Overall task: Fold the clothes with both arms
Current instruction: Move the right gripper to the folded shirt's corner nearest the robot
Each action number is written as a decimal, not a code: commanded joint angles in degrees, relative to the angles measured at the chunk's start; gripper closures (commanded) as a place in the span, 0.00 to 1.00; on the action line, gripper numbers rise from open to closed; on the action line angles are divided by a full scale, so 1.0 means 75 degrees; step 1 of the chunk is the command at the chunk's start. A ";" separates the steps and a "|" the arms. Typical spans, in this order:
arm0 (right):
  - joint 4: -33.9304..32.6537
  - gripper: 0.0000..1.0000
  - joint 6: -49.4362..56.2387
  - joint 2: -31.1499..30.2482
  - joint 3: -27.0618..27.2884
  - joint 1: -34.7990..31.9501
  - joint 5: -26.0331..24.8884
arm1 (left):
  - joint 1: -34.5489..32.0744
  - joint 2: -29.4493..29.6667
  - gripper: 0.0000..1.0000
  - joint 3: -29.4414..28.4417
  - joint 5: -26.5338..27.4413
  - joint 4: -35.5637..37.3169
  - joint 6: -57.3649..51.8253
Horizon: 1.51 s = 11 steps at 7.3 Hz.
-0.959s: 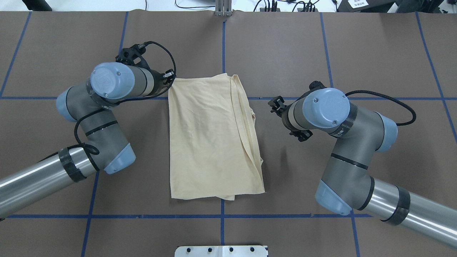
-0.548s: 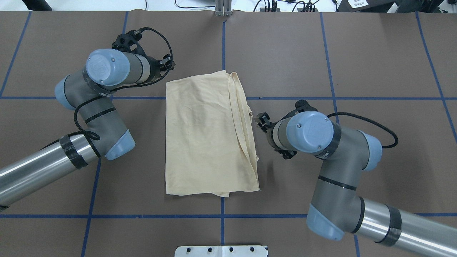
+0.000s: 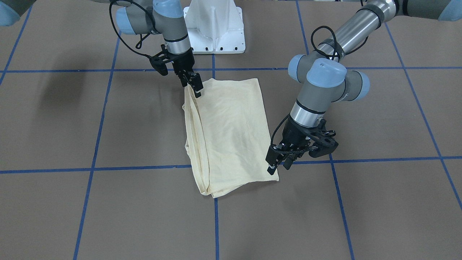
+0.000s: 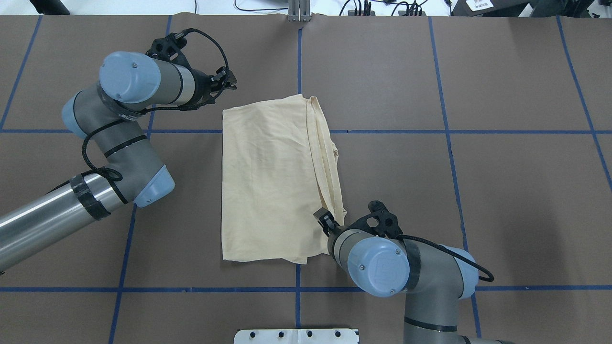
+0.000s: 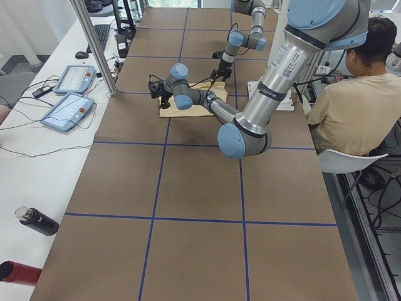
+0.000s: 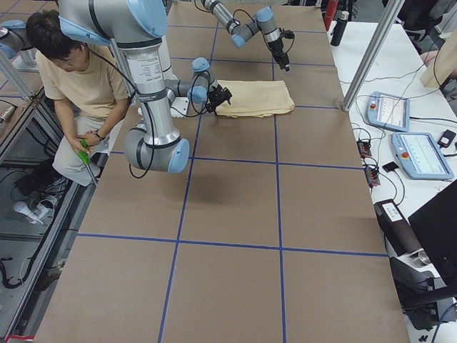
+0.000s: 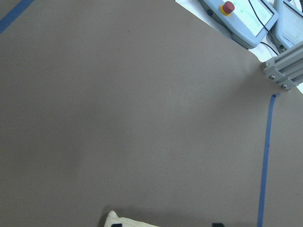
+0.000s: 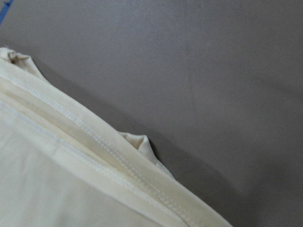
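Observation:
The clothes are one pale cream-yellow shirt [image 4: 272, 181] [image 3: 231, 133], folded into a long rectangle flat on the brown table, with layered edges along its right side. My left gripper [image 4: 232, 82] [image 3: 277, 167] hovers open just off the shirt's far left corner. That corner [image 7: 116, 220] shows at the bottom of the left wrist view. My right gripper [image 4: 326, 220] [image 3: 195, 86] is low at the right edge near the robot-side corner, apparently open. Its wrist view shows only stitched hems [image 8: 71, 179], no fingers.
The white pedestal base [image 3: 216, 29] stands behind the shirt's near end. An aluminium post [image 4: 299, 12] rises at the table's far edge. Teach pendants [image 6: 407, 136] lie on the side bench. A seated person [image 5: 351, 106] is beside the robot.
My right arm swung back toward the robot along the shirt's right edge, from mid-length to its near corner. My left gripper drew away from the far left corner. The shirt shifted slightly left.

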<state>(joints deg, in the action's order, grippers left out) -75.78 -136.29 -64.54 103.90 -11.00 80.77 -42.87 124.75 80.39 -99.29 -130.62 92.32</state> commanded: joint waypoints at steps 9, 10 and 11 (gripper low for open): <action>-0.0115 0.37 -0.1187 0.0378 -0.0305 0.0026 -0.0105 | -0.0003 -0.0064 0.27 0.0097 -0.0003 0.0002 0.0077; -0.0162 0.37 -0.1188 0.0494 -0.0410 -0.0033 -0.0117 | -0.0003 -0.0075 0.27 0.0190 -0.0014 0.0014 0.0065; -0.0278 0.51 -0.1188 0.0542 -0.0400 -0.0080 -0.0105 | -0.0003 -0.0075 0.28 0.0214 -0.0015 0.0026 0.0065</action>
<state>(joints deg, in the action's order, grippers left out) -77.10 -145.12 -61.09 101.20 -11.13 79.94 -42.89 124.24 81.63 -99.37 -130.52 92.85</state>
